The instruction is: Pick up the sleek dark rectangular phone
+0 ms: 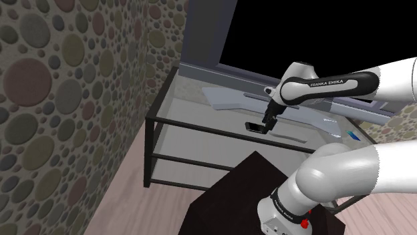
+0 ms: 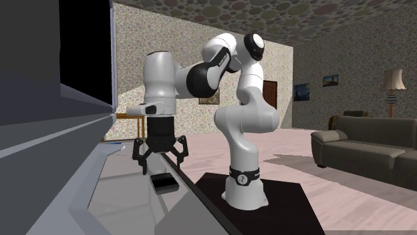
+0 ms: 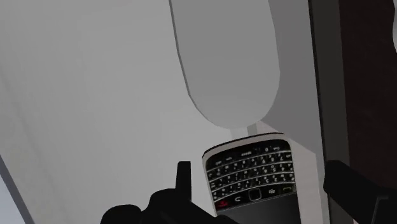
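Note:
The phone (image 3: 251,175) is a dark rectangular handset with a keypad and a pale rim, lying flat on the grey table top (image 1: 194,110) near its front rail. My black gripper (image 2: 159,158) hangs just above it, open, its fingers spread to either side. In the wrist view the phone lies between the fingertips (image 3: 183,181), closer to one of them, and neither touches it. From the shoulder view the phone (image 1: 254,126) shows just to the left of the gripper (image 1: 269,125). The second exterior view has the phone (image 2: 164,182) right below the hand.
A TV's grey foot (image 1: 240,100) lies across the table behind the phone, a separate rounded grey shape close by. The black screen (image 1: 301,33) rises behind. A pebble-patterned wall (image 1: 67,100) bounds the shoulder view's left. A small blue-and-white item (image 1: 353,135) lies at the right.

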`<action>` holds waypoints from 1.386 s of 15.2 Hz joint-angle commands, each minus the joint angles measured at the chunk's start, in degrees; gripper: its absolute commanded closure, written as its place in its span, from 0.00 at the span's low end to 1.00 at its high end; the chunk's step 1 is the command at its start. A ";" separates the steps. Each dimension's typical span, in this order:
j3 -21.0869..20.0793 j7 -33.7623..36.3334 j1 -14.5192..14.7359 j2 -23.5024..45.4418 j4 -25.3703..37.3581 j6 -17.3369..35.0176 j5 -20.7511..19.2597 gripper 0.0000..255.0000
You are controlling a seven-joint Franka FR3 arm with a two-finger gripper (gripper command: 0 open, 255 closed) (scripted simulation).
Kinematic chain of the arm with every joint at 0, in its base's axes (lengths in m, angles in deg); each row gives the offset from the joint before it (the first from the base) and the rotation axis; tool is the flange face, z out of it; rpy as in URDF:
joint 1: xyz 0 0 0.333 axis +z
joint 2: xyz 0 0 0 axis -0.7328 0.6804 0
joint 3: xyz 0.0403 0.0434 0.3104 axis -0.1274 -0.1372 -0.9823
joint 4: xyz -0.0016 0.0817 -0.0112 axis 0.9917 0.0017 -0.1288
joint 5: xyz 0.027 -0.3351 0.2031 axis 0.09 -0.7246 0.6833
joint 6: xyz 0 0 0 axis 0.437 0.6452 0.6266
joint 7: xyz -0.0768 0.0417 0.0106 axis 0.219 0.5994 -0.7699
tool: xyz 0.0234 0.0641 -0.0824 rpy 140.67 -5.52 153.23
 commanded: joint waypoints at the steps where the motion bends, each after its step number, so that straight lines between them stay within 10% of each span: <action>1: 1.12 -0.25 0.24 2.13 -0.77 2.96 -0.38 0.00; 3: 1.11 -0.25 0.23 2.13 -0.78 2.96 -0.38 0.00; 4: 1.14 -0.27 0.26 2.20 -0.74 3.00 -0.37 1.00; 21: -1.63 -0.10 -0.11 -3.02 2.55 -5.47 0.95 1.00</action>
